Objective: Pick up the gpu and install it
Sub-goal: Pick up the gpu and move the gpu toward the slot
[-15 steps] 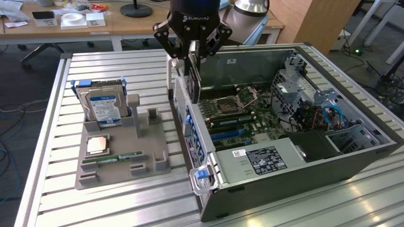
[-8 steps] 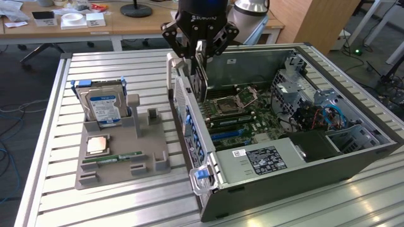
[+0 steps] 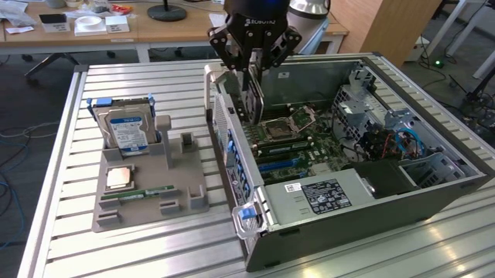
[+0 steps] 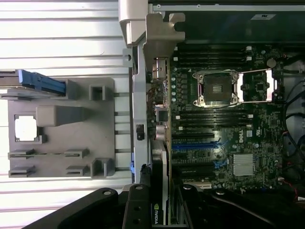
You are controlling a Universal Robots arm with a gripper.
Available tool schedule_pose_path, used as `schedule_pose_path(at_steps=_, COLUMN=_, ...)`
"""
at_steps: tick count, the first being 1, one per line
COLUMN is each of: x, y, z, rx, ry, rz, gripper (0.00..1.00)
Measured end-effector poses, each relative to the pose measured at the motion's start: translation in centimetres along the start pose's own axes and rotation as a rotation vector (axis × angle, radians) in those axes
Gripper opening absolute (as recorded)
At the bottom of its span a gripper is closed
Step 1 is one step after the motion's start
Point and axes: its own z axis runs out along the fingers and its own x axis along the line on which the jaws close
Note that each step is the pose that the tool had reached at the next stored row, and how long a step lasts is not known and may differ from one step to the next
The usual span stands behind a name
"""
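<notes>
The gripper (image 3: pixel 251 65) is clamping the gpu (image 3: pixel 249 101) between its black fingers (image 4: pixel 138 210), one finger pressing on each face of the card. The gpu is hanging upright from that grip, above the open case (image 3: pixel 348 231), just beside the case's wall on the exterior view's left and toward the far end. It is showing as a thin, flat, dark card. In the wrist view the gpu (image 4: pixel 162 143) is appearing edge-on as a narrow strip, with a black cooler face, a small green-and-white logo on the end next to the fingers, and a grey metal bracket (image 4: pixel 162 28) with a bent tab at the end away from them. The bracket is showing close to the case wall; I cannot tell whether it is touching. The card's lower edge is standing over the motherboard (image 3: pixel 309 147), near the open CPU socket (image 3: pixel 277 128), and it is not resting on the board. A blue slot (image 4: pixel 195 145) is lying beside the card. On the table (image 3: pixel 116 255), at the exterior view's left of the case, a grey holder (image 3: pixel 166 174) is carrying a blue-labelled hard drive (image 3: pixel 127 130), a processor chip (image 3: pixel 118 178) and a green memory stick (image 3: pixel 139 194).
</notes>
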Motion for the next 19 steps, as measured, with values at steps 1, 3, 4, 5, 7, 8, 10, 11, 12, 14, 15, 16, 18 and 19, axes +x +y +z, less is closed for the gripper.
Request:
schedule_pose_path(at_steps=1, x=-0.2, y=0.01, z=0.01, rx=-0.0001, ry=-0.0001, rz=0.000, gripper=0.26)
schedule_pose_path(at_steps=3, x=-0.5, y=0.04, z=0.01, rx=0.0000, ry=0.0000, rz=0.000, gripper=0.26)
schedule_pose_path(at_steps=4, x=-0.6, y=0.05, z=0.02, rx=0.0000, ry=0.0000, rz=0.000, gripper=0.26)
schedule_pose_path(at_steps=5, x=-0.8, y=0.06, z=0.02, rx=0.0000, ry=0.0000, rz=0.000, gripper=0.26)
schedule_pose_path(at_steps=7, x=-1.1, y=0.09, z=0.03, rx=-0.0001, ry=0.0000, rz=0.000, gripper=0.26)
schedule_pose_path(at_steps=8, x=-1.2, y=0.10, z=0.04, rx=-0.0001, ry=-0.0001, rz=0.000, gripper=0.26)
schedule_pose_path(at_steps=10, x=-1.5, y=0.12, z=0.04, rx=0.0000, ry=0.0000, rz=0.000, gripper=0.26)
schedule_pose_path(at_steps=11, x=-1.7, y=0.13, z=0.05, rx=0.0000, ry=0.0000, rz=0.000, gripper=0.26)
schedule_pose_path(at_steps=12, x=-1.8, y=0.15, z=0.05, rx=0.0000, ry=0.0000, rz=0.000, gripper=0.26)
schedule_pose_path(at_steps=14, x=-2.1, y=0.17, z=0.06, rx=0.0000, ry=0.0000, rz=0.000, gripper=0.26)
schedule_pose_path(at_steps=15, x=-2.2, y=0.18, z=0.06, rx=0.0000, ry=0.0000, rz=0.000, gripper=0.26)
schedule_pose_path(at_steps=16, x=-2.4, y=0.19, z=0.07, rx=-0.0001, ry=-0.0001, rz=0.000, gripper=0.26)
schedule_pose_path(at_steps=18, x=-2.7, y=0.22, z=0.08, rx=0.0000, ry=0.0000, rz=0.000, gripper=0.26)
schedule_pose_path(at_steps=19, x=-2.9, y=0.23, z=0.08, rx=-0.0001, ry=0.0000, rz=0.000, gripper=0.26)
